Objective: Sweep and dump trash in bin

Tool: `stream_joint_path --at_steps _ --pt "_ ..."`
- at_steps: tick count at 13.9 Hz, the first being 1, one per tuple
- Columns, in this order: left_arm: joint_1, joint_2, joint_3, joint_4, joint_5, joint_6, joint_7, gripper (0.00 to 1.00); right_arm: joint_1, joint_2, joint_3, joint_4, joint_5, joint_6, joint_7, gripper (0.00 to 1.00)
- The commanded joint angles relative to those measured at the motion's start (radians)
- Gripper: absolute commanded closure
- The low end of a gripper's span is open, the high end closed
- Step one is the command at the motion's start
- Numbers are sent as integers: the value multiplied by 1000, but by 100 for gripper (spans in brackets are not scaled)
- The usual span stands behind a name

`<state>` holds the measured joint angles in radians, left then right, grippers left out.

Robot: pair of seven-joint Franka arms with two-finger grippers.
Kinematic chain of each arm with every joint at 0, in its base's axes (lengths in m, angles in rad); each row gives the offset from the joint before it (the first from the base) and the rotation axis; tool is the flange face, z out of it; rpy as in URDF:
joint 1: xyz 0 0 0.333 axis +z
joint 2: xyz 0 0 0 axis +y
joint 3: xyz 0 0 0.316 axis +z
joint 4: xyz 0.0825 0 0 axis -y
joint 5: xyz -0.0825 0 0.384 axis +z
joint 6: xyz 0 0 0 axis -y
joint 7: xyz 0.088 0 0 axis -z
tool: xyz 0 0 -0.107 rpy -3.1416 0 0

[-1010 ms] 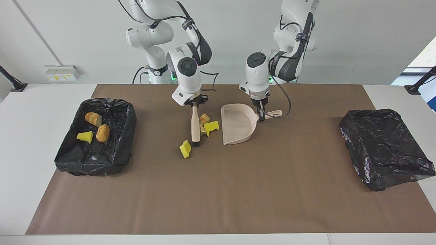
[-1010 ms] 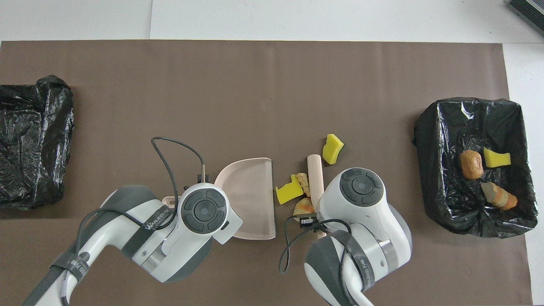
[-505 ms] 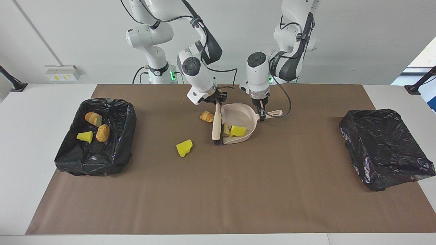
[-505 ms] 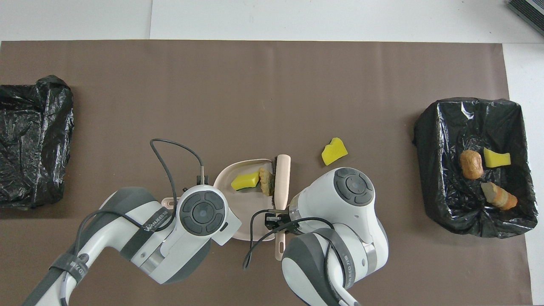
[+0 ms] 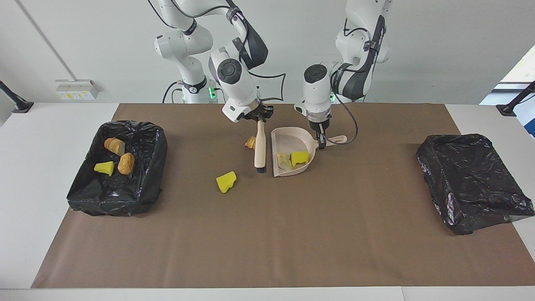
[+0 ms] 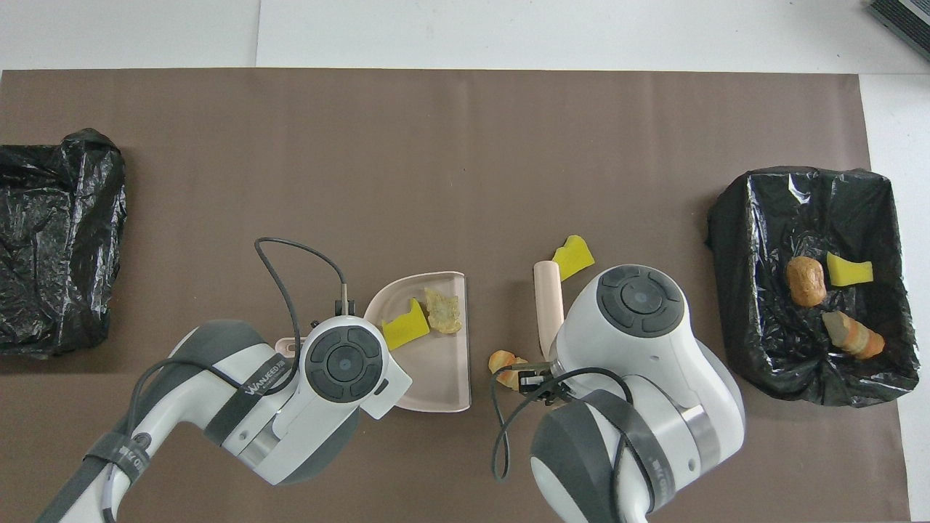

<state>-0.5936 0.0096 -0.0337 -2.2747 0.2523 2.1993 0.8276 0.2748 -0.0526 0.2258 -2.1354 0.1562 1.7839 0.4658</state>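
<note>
Beige plastic dustpan [image 5: 291,152] is lying mid-bench, its handle pinched in the left gripper [image 5: 320,142] fingers, holding a sponge bit [image 5: 299,157] and a roll. Beside its open mouth, the right gripper [image 5: 258,118] is gripping the brush [image 5: 260,146], long axis pointing away from the robots. A striped roll [image 5: 250,142] is lying near the brush; farther out, a yellow sponge [image 5: 226,181] is waiting toward the right arm's edge, well short of the filled bin [image 5: 119,167].
</note>
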Motion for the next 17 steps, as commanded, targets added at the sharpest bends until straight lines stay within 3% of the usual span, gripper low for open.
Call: stream_joint_path --at_steps 1,5,9,14,17 --pt "5 -17 5 -46 16 17 -12 100 -14 -87 17 -150 -47 17 19 100" --pt "3 -19 6 -46 28 -7 -12 100 36 -52 21 -221 -14 107 33 100" --pt "-12 -23 0 -26 177 -94 -28 100 128 51 21 -218 268 351 28 100" --pt "-38 -39 -3 -29 235 -216 -114 100 165 111 21 -109 529 374 -19 100" --pt "-26 -39 -5 -29 235 -213 -120 100 167 114 21 -104 568 408 -42 100"
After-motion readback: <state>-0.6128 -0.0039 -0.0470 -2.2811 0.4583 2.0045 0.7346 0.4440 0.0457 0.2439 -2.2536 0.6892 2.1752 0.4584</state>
